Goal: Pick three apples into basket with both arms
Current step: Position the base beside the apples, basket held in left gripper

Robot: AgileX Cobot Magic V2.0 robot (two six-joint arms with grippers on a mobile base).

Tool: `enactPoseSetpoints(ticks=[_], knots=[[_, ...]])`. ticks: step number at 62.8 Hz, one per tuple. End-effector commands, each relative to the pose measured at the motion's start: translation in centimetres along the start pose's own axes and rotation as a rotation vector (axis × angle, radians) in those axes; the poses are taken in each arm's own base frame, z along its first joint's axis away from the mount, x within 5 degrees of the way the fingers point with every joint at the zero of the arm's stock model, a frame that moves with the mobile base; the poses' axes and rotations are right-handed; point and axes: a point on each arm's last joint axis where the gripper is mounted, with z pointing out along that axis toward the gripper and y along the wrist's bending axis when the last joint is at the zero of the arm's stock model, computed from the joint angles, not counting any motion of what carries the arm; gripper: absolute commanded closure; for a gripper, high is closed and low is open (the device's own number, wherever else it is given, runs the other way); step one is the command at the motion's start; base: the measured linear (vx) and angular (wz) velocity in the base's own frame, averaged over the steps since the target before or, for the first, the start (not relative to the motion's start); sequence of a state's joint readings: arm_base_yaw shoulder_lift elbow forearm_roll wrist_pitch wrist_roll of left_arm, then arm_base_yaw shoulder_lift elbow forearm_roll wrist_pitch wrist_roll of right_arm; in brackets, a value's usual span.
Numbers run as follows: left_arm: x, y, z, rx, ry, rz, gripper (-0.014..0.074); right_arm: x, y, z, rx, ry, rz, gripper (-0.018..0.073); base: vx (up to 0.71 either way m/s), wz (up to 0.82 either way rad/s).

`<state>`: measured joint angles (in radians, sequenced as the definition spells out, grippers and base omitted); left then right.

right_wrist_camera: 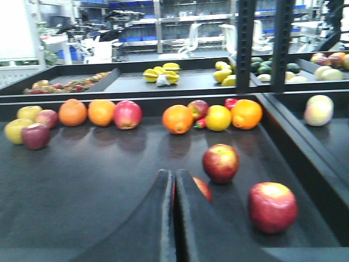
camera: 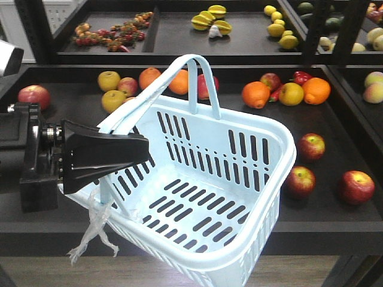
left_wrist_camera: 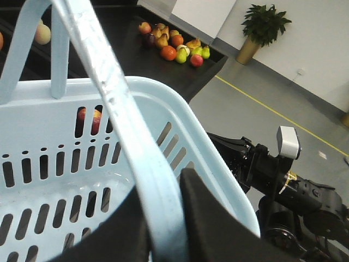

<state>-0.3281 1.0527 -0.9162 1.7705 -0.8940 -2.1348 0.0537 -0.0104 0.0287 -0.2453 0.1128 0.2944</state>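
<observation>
The left hand [camera: 141, 154] is clenched on one handle [left_wrist_camera: 117, 109] of the basket [camera: 286, 156]. It holds the pale blue basket up in the air, tipped to one side, in front of the dark shelf [camera: 335, 137]. The handle runs right between the two black fingers. Nothing is in the basket, and only its slotted bottom shows. A clear plastic scrap [camera: 90, 236] hangs from the rim just under the left hand. The three red apples lie on the shelf to the right of the basket, and none of them touches it. The right hand [right_wrist_camera: 173, 174] is low by the shelf, with its two fingers pressed together and nothing between them. The closest apple [right_wrist_camera: 203, 188] sits just behind the fingertips, half hidden by them. The middle apple [right_wrist_camera: 221, 162] is a bit farther back and a little to the right, near the closest one. The side apple [right_wrist_camera: 272, 207] lies off to the right of the fingers, apart from the other two, with a pale yellow patch on top. The right hand does not touch the shelf. Along the back of the shelf there is a row of other fruit: oranges [right_wrist_camera: 177, 118], yellow apples [right_wrist_camera: 16, 130] and a few more red ones.
</observation>
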Motion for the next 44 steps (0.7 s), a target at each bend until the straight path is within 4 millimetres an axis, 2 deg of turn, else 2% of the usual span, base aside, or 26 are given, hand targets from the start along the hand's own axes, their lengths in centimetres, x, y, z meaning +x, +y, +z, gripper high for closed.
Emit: enactPoseSetpoints(ticks=[1, 22, 44], knots=[[-1.01, -0.94, -0.63, -0.002, -0.042, 0.027, 0.0603, -0.25, 0.14, -0.03, -0.015, -0.068, -0.013, 0.0564, 0.08, -0.29], [-1.01, -0.94, -0.63, -0.002, -0.042, 0.027, 0.0603, -0.25, 0.14, -0.03, -0.015, -0.068, -0.013, 0.0564, 0.10, -0.21], [-1.01, -0.94, -0.63, -0.002, -0.042, 0.027, 0.0603, -0.25, 0.14, -0.03, -0.015, -0.068, -0.013, 0.0564, 0.11, -0.04]])
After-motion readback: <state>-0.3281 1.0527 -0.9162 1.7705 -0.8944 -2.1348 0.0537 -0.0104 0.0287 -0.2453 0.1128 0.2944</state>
